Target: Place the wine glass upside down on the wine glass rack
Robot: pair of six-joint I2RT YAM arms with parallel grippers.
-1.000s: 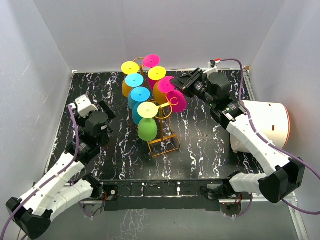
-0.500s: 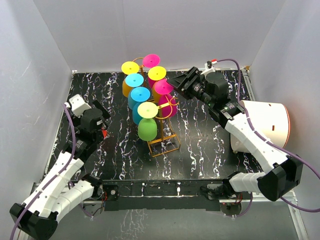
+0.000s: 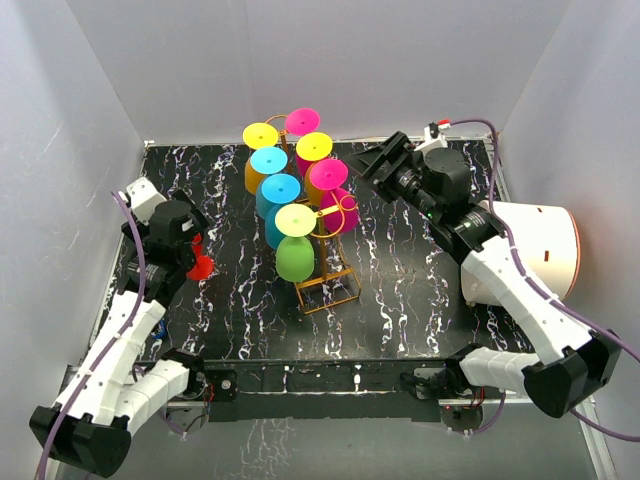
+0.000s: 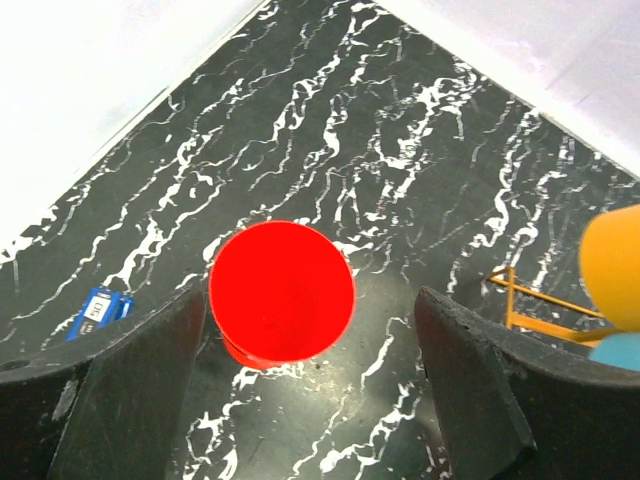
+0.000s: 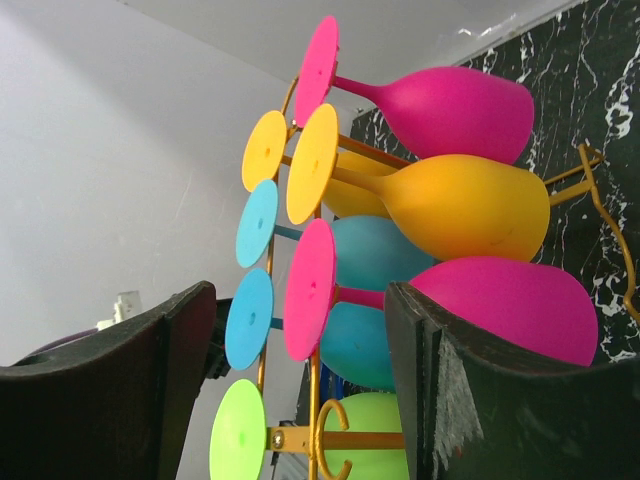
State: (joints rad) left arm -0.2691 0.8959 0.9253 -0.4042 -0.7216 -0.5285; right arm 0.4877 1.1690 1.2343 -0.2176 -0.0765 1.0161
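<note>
The golden wine glass rack (image 3: 330, 285) stands mid-table with several coloured glasses hanging foot-up from its arms. A pink wine glass (image 3: 330, 176) hangs on the rack's right side; in the right wrist view its foot (image 5: 310, 290) sits against the rack's wire (image 5: 330, 440). My right gripper (image 3: 372, 166) is open just right of that glass, its jaws (image 5: 300, 300) apart on either side of the foot without touching it. A red wine glass (image 3: 200, 264) stands on the table at the left, foot down (image 4: 282, 290). My left gripper (image 3: 188, 240) hangs open over it.
A white drum with an orange rim (image 3: 530, 250) lies at the right edge beside the right arm. A small blue tag (image 4: 100, 305) lies on the marble top near the left wall. White walls close in the back and both sides.
The right gripper has opened and let go of the pink glass, which now hangs down on the rack; the gripper drew back slightly right. The left arm swung left over the red glass.
</note>
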